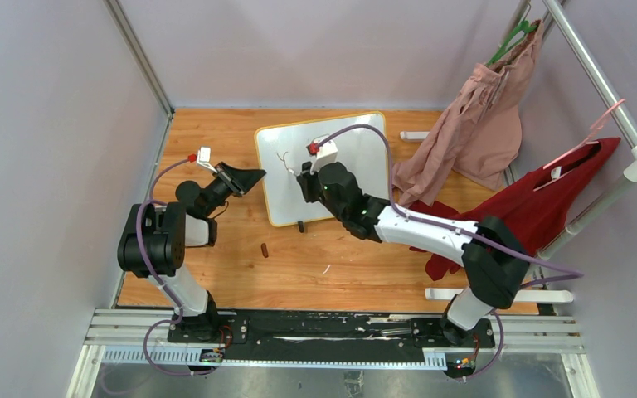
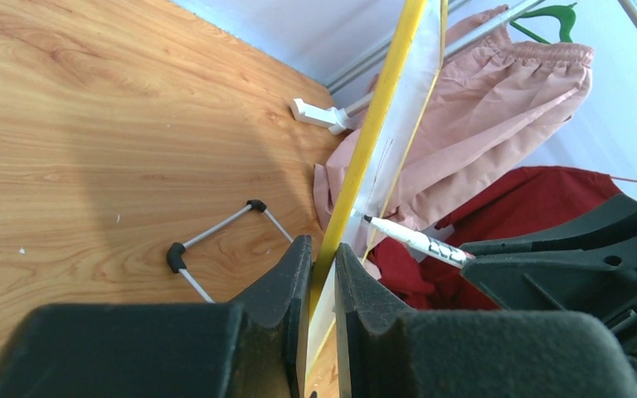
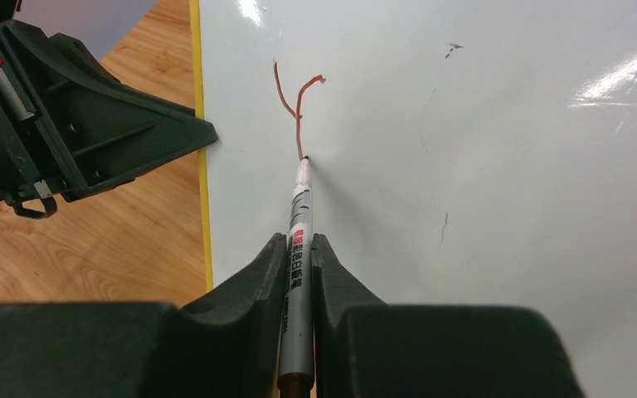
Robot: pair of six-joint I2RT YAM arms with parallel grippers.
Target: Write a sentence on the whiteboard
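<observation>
The whiteboard [image 1: 357, 157] with its yellow frame [image 2: 377, 108] stands tilted on the wooden table. My left gripper [image 1: 257, 176] is shut on the frame of its left edge, the pads [image 2: 299, 265] pressing both sides of it. My right gripper [image 3: 299, 249] is shut on a grey marker [image 3: 301, 215], whose tip touches the white surface [image 3: 481, 166]. Of the sentence, a reddish-brown Y-shaped stroke [image 3: 297, 104] shows just above the tip. The marker [image 2: 410, 238] also appears in the left wrist view, against the board's face.
A small dark cap [image 1: 265, 249] lies on the table in front of the board. Behind the board its wire stand [image 2: 216, 232] rests on the wood. A pink garment [image 1: 481, 124] and a red one [image 1: 547, 207] hang on a rack at the right, with white feet [image 1: 498, 294].
</observation>
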